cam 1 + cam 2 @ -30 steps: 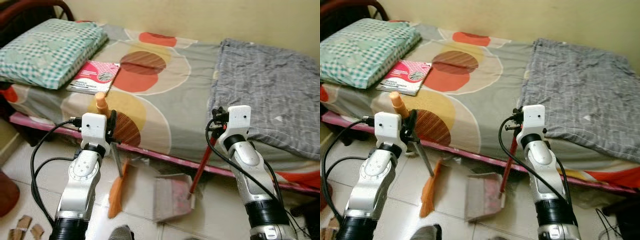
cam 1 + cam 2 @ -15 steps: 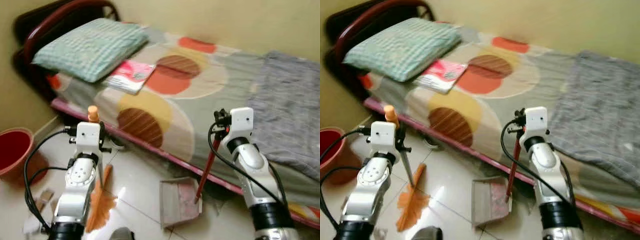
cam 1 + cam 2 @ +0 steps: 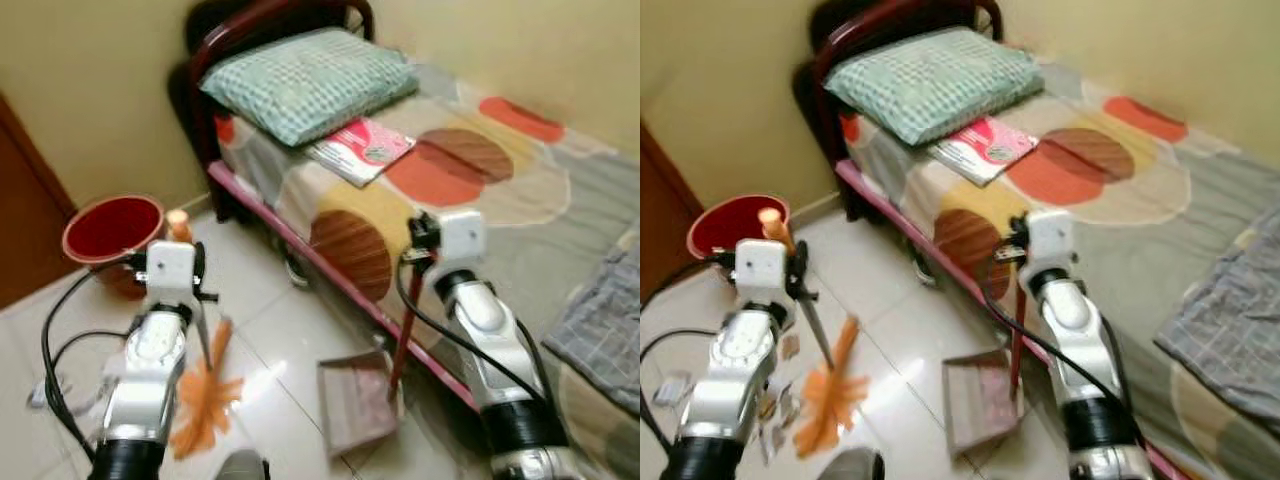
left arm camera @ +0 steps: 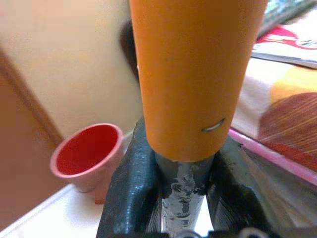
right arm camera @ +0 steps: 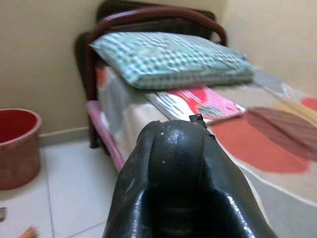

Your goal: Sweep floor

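Note:
My left gripper [image 3: 198, 288] is shut on the grey shaft of a broom just under its orange handle tip [image 3: 179, 224]. In the left wrist view the two black fingers [image 4: 130, 191] clamp that shaft. The orange bristles [image 3: 204, 396] fan out on the white tiles below it. My right gripper [image 3: 421, 246] is shut on the top of the dustpan's red handle [image 3: 403, 330], right by the bed's edge. The pink dustpan [image 3: 355, 405] rests on the floor beneath it. Paper scraps [image 3: 778, 402] lie on the tiles near the broom.
A bed [image 3: 480, 190] with a patterned sheet runs along the right, with a checked pillow [image 3: 310, 80], a pink magazine [image 3: 362, 150] and a grey blanket [image 3: 600, 330] on it. A red bucket [image 3: 112, 232] stands by the wall beside a brown door [image 3: 25, 220].
The whole view has swung left along the bed, bringing the headboard, bucket and door into sight. Both grippers keep their hold; the bristles now fan out on the floor.

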Motion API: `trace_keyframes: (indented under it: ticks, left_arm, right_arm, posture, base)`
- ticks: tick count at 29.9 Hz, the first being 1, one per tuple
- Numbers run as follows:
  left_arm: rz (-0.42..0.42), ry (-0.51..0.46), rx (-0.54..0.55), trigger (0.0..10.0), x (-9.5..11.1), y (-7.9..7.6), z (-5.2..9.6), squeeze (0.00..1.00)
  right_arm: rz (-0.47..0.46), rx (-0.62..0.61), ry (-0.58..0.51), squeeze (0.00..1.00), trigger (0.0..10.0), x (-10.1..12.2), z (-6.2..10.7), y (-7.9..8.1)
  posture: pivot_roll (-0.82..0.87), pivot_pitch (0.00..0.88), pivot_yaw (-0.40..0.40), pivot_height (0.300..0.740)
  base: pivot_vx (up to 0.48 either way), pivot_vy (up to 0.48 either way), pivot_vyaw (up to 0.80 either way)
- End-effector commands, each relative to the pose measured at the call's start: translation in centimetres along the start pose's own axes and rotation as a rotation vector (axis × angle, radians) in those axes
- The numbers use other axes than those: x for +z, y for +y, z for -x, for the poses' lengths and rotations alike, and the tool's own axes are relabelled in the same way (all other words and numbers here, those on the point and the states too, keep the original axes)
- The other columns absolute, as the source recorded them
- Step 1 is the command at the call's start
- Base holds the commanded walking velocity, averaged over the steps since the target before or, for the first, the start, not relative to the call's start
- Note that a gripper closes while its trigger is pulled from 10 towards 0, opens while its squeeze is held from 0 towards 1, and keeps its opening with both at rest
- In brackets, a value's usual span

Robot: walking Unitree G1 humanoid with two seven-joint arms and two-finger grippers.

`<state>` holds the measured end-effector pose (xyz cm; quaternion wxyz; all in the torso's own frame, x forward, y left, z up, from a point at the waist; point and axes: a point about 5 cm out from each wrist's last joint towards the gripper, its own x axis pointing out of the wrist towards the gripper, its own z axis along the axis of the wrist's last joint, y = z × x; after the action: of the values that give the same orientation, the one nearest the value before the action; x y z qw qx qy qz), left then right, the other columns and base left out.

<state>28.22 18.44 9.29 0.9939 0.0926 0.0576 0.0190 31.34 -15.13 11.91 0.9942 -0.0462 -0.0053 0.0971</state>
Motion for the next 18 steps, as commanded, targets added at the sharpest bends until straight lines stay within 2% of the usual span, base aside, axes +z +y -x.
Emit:
trace_keyframes:
  ticks: [1, 18]
  left_arm:
    - [-0.029, -0.01, -0.01, 10.0, 0.18, -0.16, 0.04, 0.0]
    - [-0.038, -0.023, -0.039, 10.0, 0.02, -0.41, 0.15, 0.0]
  right_arm:
    - [0.001, -0.016, -0.033, 0.0, 10.0, 0.61, -0.04, -0.58]
    - [-0.005, -0.009, -0.031, 0.0, 10.0, 0.39, -0.15, -0.48]
  posture:
    - [-0.03, 0.011, -0.061, 0.74]
    - [-0.02, 0.0, -0.062, 0.74]
  base:
    - [0.0, 0.0, 0.8]
    - [0.0, 0.0, 0.8]
